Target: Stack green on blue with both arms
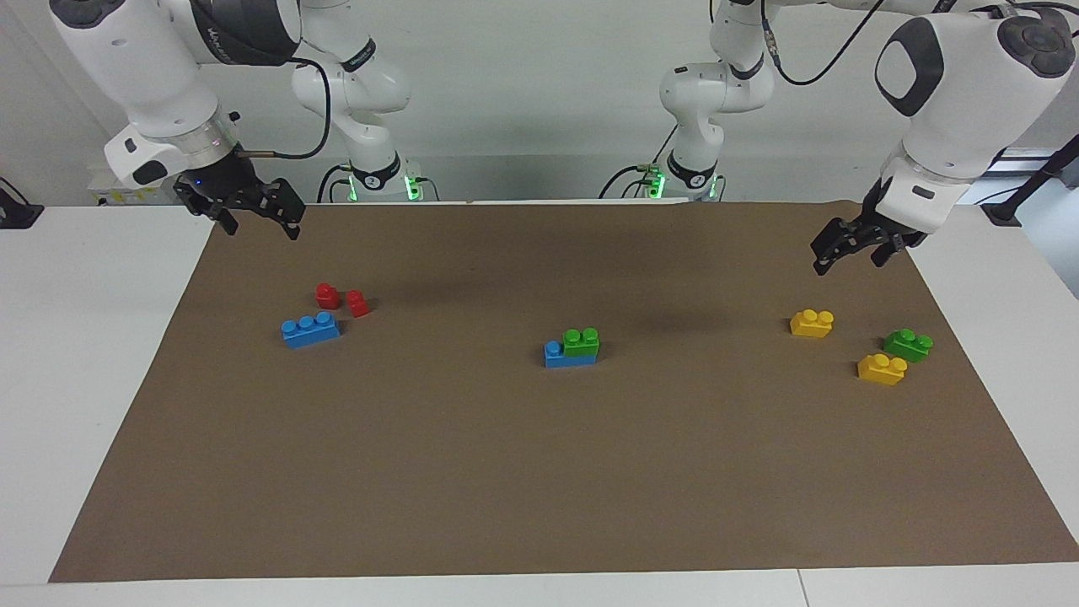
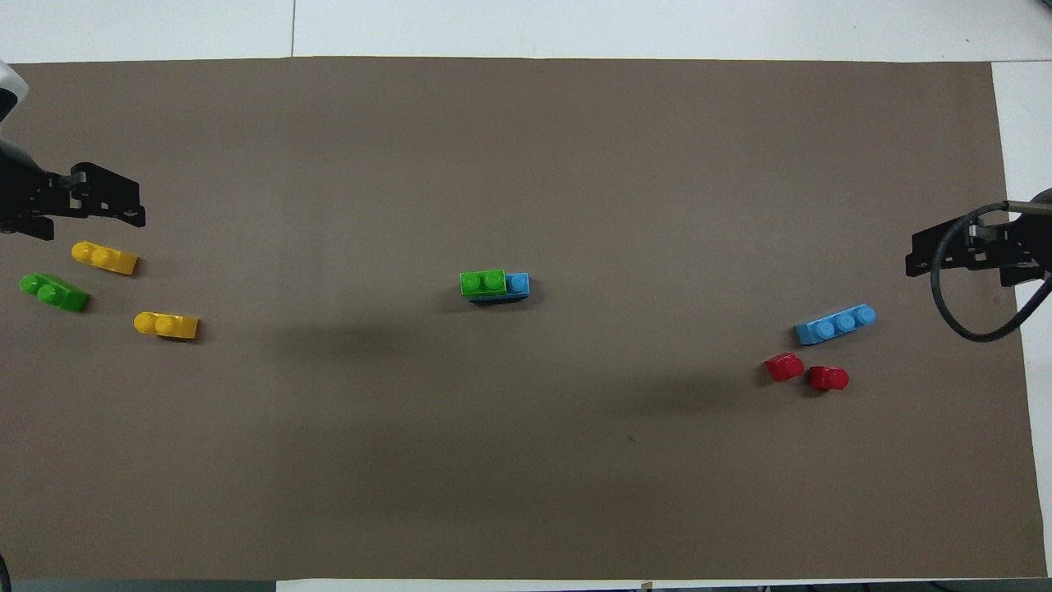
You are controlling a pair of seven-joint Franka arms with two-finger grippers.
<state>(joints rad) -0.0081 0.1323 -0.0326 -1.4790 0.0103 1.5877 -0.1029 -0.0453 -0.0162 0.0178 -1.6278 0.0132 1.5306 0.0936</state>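
Note:
In the middle of the mat a green brick (image 1: pixel 581 341) (image 2: pixel 482 283) sits on one end of a blue brick (image 1: pixel 554 355) (image 2: pixel 518 284), leaving one blue stud bare. A second green brick (image 1: pixel 908 345) (image 2: pixel 54 292) lies at the left arm's end. A second blue brick (image 1: pixel 311 330) (image 2: pixel 835 324) lies at the right arm's end. My left gripper (image 1: pixel 847 260) (image 2: pixel 123 201) hangs open and empty over the mat beside a yellow brick. My right gripper (image 1: pixel 261 228) (image 2: pixel 919 253) hangs open and empty over the mat's edge at its own end.
Two yellow bricks (image 1: pixel 812 323) (image 1: pixel 882 369) lie around the loose green one. Two small red bricks (image 1: pixel 327 295) (image 1: pixel 357 303) lie just nearer to the robots than the loose blue brick. A brown mat (image 1: pixel 539 472) covers the white table.

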